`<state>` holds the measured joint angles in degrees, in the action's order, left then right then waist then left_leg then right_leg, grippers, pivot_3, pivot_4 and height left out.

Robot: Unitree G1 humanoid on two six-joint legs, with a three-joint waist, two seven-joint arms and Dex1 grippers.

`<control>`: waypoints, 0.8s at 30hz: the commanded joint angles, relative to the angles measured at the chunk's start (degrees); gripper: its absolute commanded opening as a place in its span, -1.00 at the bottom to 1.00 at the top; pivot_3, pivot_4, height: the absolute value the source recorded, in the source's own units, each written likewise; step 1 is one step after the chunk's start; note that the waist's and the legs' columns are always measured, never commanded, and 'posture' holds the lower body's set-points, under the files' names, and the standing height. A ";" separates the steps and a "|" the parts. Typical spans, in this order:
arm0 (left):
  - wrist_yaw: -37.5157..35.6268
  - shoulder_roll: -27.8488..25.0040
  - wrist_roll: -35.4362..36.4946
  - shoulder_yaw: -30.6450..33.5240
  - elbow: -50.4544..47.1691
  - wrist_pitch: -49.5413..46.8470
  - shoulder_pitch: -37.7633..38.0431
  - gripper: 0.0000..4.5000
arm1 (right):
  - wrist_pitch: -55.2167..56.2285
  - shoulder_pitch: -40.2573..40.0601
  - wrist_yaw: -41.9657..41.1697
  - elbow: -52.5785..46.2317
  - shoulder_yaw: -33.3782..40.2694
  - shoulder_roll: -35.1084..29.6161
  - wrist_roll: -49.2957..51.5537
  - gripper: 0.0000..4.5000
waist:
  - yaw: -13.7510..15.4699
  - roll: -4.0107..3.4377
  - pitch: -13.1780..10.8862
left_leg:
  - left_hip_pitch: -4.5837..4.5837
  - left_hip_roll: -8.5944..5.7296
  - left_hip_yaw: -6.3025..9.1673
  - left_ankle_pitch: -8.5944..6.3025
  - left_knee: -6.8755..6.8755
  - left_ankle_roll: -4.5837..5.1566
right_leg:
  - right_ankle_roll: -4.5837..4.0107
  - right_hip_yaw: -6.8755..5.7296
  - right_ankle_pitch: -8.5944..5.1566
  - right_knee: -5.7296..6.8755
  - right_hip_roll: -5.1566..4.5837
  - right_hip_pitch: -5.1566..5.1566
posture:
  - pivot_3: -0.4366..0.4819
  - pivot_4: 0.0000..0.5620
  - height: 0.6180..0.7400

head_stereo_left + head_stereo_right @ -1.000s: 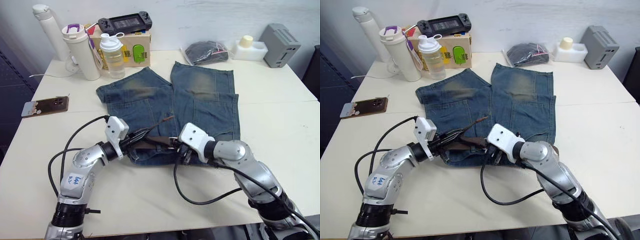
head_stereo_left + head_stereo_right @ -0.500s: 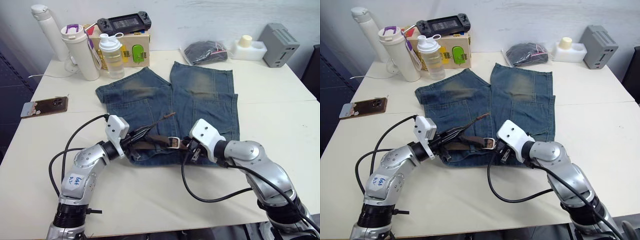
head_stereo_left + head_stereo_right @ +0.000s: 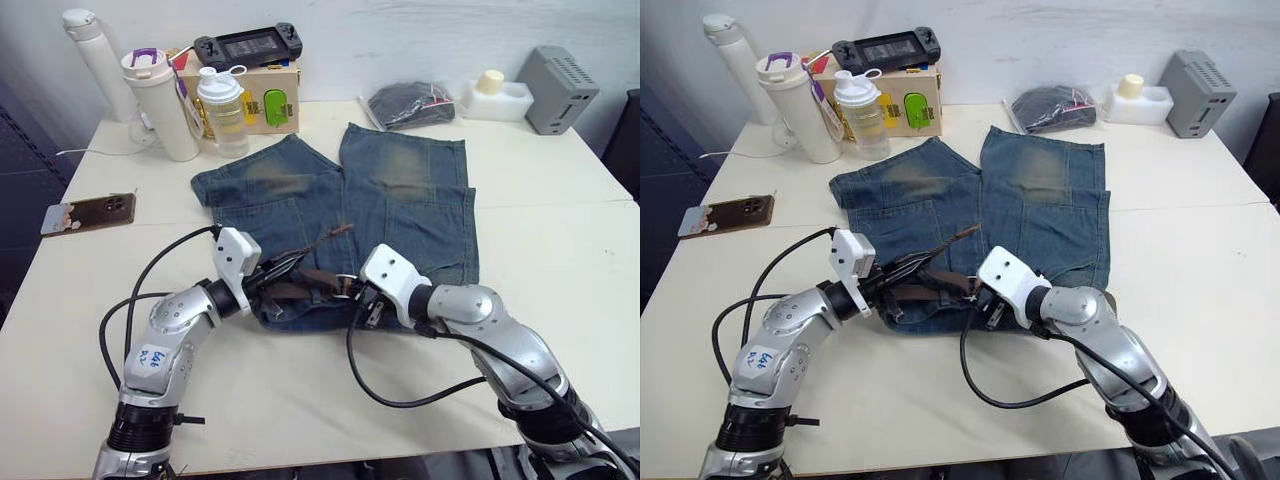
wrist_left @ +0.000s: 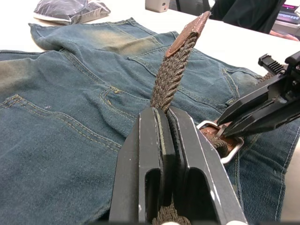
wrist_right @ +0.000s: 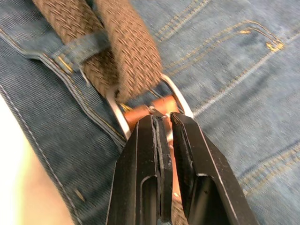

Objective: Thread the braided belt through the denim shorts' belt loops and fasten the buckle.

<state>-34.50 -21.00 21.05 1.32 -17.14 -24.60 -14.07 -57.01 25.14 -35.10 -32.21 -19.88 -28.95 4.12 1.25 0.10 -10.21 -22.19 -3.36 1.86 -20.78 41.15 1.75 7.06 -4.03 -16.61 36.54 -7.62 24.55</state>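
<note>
In the left eye view the braided belt (image 3: 300,283) lies along the waistband of the denim shorts (image 3: 400,200). In the left wrist view the left gripper (image 4: 165,123) pinches the soft, limp strap. In the right wrist view the right gripper (image 5: 165,125), pressed together, nips the rigid buckle (image 5: 150,105); that frame seems the firmer hold.

Both arms bent inward, low over table centre. L gripper (image 4: 166,117) clamped on belt (image 4: 172,70); R gripper (image 5: 164,124) pinched at buckle (image 5: 145,110), the 2 tips near together.
</note>
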 commanded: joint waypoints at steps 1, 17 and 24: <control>-0.48 -0.86 -0.09 0.52 -0.65 1.97 0.46 -1.00 | 2.37 1.87 0.46 0.63 -1.62 1.03 -0.01 -0.77 | -0.04 0.00 0.00 | 0.00 -0.01 0.00 0.00 -0.01 0.00 | 0.00 -0.01 0.00 0.00 0.00 0.00 | -0.05 -0.47 0.04; -2.67 -4.10 -0.51 2.46 1.01 7.93 5.37 -1.00 | 4.16 16.91 -22.07 12.90 4.90 -9.41 14.60 -0.77 | -0.34 0.00 -0.01 | 0.00 0.08 -0.02 -0.01 -0.05 0.00 | -0.03 -0.02 -0.02 -0.12 -0.06 0.00 | -0.05 -0.47 0.04; -2.14 -4.69 -0.22 2.97 -0.39 8.53 7.32 -1.00 | 6.71 19.45 -25.05 19.22 0.25 -9.25 13.15 -0.77 | -0.43 0.00 -0.01 | -0.02 0.10 -0.01 -0.02 -0.10 -0.02 | -0.06 -0.03 -0.03 -0.11 -0.19 0.00 | -0.05 -0.47 0.04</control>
<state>-36.90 -25.14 20.36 2.67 -15.28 -16.86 -7.26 -51.38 44.02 -59.45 -12.68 -19.40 -38.11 17.64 0.82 0.10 -10.22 -22.22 -3.26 1.85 -20.80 41.04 1.74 7.00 -4.05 -16.64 36.43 -7.82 24.56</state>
